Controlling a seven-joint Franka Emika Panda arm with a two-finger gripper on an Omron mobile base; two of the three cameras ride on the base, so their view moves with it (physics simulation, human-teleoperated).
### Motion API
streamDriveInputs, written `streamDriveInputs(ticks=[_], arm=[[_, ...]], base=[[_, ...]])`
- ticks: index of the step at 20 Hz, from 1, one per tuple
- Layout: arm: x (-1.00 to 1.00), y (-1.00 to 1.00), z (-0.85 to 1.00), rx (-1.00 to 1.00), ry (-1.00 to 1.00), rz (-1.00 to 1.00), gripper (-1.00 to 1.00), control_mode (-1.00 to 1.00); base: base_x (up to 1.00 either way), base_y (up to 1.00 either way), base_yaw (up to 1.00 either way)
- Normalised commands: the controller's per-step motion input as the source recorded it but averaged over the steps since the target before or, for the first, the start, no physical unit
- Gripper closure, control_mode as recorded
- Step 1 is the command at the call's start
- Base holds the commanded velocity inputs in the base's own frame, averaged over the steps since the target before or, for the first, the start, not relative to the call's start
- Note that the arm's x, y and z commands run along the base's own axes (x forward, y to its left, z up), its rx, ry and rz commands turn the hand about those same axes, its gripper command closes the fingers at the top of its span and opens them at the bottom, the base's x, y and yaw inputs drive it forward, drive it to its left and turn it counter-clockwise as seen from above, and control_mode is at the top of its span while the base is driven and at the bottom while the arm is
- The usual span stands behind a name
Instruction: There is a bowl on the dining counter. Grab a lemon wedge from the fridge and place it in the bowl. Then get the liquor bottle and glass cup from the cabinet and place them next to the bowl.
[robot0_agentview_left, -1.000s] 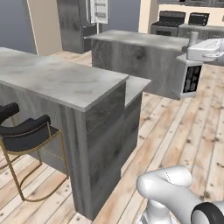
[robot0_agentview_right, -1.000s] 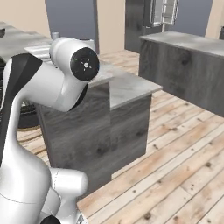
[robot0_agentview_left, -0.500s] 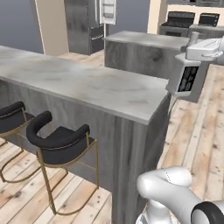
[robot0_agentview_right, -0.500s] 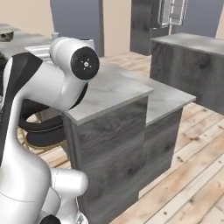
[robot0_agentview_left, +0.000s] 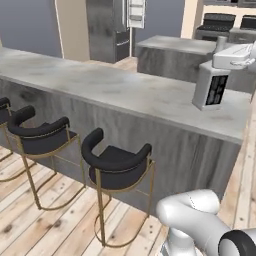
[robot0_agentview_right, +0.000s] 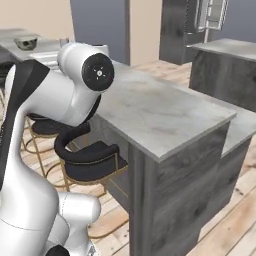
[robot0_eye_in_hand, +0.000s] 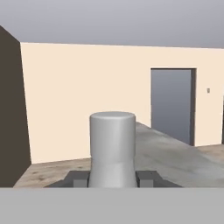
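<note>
My gripper (robot0_agentview_left: 226, 59) is shut on the slim neck of the liquor bottle (robot0_agentview_left: 212, 90), a grey bottle with a large black label that hangs just above the right end of the dining counter (robot0_agentview_left: 125, 90). In the hand view the bottle's pale cap (robot0_eye_in_hand: 113, 148) stands between the two dark fingertips (robot0_eye_in_hand: 78, 178). In the right base view the pale bowl (robot0_agentview_right: 26, 42) sits far off at the left end of the dining counter (robot0_agentview_right: 150, 110). The dark fridge (robot0_agentview_left: 111, 27) stands at the back with one door open, also seen in the right base view (robot0_agentview_right: 182, 25).
Black stools with gold legs (robot0_agentview_left: 117, 162) (robot0_agentview_left: 42, 137) line the counter's front, one (robot0_agentview_right: 90, 160) close to my arm. A shorter grey island (robot0_agentview_left: 180, 52) stands behind the counter, a stove (robot0_agentview_left: 220, 22) beyond it. Wooden floor lies around the counter's end.
Both base views have shifted as the base drives along the dining counter; the stools have come into sight. The bottle stays held in the gripper, unchanged.
</note>
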Motion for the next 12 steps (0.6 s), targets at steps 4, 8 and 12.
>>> streamDriveInputs(ticks=[4, 8, 12], arm=[[0.00, 0.00, 0.00, 0.00, 0.00, 0.00, 1.00, 1.00], [0.00, 0.00, 0.00, 0.00, 0.00, 0.00, 1.00, 1.00], [0.00, 0.00, 0.00, 0.00, 0.00, 0.00, 1.00, 1.00]], base=[[0.02, 1.00, 0.00], [0.04, 1.00, 0.00], [0.14, 1.00, -0.05]])
